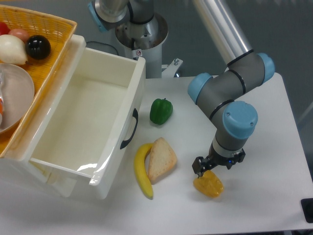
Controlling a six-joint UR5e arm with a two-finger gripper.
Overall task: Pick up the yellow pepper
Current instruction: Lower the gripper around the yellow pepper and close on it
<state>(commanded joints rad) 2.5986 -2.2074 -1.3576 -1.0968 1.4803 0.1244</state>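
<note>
The yellow pepper [209, 185] lies on the white counter [274, 161], directly under the hand [213, 167], whose fingers are spread apart over the pepper's upper edge without gripping it. To the left of the hand in the picture lie a bread wedge [161, 159] touching a banana [142, 170], with a green pepper [161, 110] farther up and an open white drawer [83, 122] beyond.

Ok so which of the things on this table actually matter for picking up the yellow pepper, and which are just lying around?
Part of the job:
- yellow pepper, on the table
- gripper, directly over the pepper's upper edge

Just lying about:
- green pepper
- banana, touching the bread wedge
- open white drawer
- wicker basket holding round items
</note>
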